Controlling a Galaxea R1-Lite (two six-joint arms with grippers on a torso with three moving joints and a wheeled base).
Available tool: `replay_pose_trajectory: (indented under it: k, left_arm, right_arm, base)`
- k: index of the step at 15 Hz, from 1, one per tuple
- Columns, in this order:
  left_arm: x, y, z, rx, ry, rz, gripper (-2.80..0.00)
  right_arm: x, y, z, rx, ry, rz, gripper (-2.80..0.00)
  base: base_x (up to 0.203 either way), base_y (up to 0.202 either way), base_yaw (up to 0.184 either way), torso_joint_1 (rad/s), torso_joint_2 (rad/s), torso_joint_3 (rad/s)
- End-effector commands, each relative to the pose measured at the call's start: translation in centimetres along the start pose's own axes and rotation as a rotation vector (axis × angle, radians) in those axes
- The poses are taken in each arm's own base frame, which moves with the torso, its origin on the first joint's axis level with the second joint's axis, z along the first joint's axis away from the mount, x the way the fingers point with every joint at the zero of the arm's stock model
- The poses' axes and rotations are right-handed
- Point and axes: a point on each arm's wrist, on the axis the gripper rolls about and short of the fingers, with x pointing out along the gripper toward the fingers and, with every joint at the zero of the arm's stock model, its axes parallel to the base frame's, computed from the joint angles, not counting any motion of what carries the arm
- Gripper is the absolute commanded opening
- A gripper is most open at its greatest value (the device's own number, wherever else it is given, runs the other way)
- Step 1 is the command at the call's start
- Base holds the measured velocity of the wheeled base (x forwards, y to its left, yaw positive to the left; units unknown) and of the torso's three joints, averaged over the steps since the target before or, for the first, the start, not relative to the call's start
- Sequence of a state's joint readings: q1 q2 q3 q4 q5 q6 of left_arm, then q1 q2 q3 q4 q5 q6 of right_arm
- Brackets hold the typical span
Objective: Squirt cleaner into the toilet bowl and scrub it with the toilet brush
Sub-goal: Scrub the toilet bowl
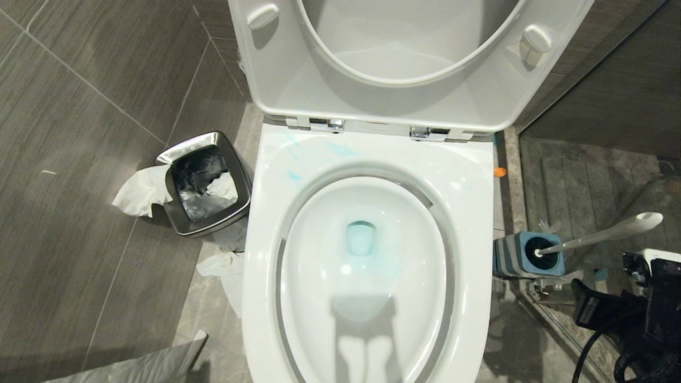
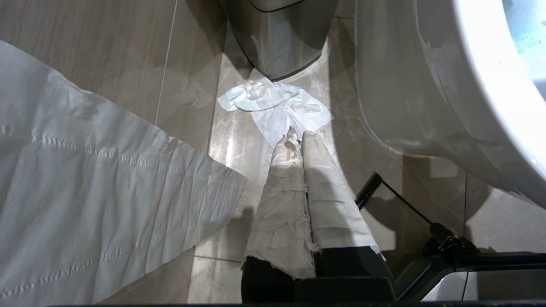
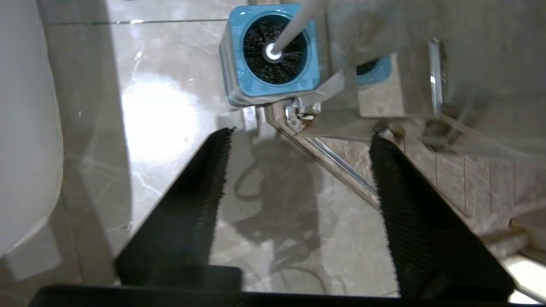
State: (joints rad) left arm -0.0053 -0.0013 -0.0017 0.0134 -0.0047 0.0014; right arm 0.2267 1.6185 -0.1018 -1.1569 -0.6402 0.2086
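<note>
The white toilet bowl (image 1: 264, 223) stands open in the middle of the head view. Turquoise cleaner (image 1: 293, 175) smears its back rim, and the water in the drain is tinted pale blue. The toilet brush (image 1: 601, 236) leans in its blue-and-grey striped base (image 1: 511, 256) on the floor to the bowl's right. In the right wrist view my right gripper (image 3: 300, 134) is open and empty, a short way from the base (image 3: 239, 83) and the handle (image 3: 296, 27). My left gripper (image 2: 298, 135) has white-wrapped fingers. It is shut on nothing, low beside the bowl's outer wall (image 2: 426, 94).
The seat and lid (image 1: 404, 101) are raised. A square steel bin (image 1: 234, 207) stands left of the bowl, with tissue (image 1: 139, 192) hanging from it and more tissue (image 1: 223, 266) on the floor. A paper strip (image 2: 106, 192) hangs near the left gripper. A metal door track (image 3: 341, 170) runs under the right gripper.
</note>
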Motion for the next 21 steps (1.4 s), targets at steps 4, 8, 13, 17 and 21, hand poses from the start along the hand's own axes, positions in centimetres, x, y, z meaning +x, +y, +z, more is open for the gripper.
replay_pose_trajectory:
  k: [4,8,13,17,21]
  left_arm:
    - [0.0,0.0,0.0,0.0,0.002,0.0,-2.8]
    - [0.0,0.0,0.0,0.0,0.002,-0.001,-2.8]
    - [0.0,0.0,0.0,0.0,0.002,0.001,-2.8]
    - [0.0,0.0,0.0,0.0,0.002,0.001,-2.8]
    - [0.0,0.0,0.0,0.0,0.002,0.0,-2.8]
  right_arm:
    - [3.4,-2.5,2.5,-0.08,-0.032,0.108,0.0]
    - [4.3,-4.1,3.2,-0.104,-0.049,0.151,0.0]
    - [5.7,-5.2,3.1,-0.128,-0.095,0.175,0.0]
    - [7.7,-5.4,1.2,-0.14,-0.105,0.17,0.0]
    - [8.3,-5.5,1.1,-0.159,-0.12,0.204,0.0]
  base:
    - [0.0,0.0,0.0,0.0,0.0,0.0]
    - [0.0,0.0,0.0,0.0,0.0,0.0]
    - [0.0,0.0,0.0,0.0,0.0,0.0]
    - [0.0,0.0,0.0,0.0,0.0,0.0]
    - [0.0,0.0,0.0,0.0,0.0,0.0]
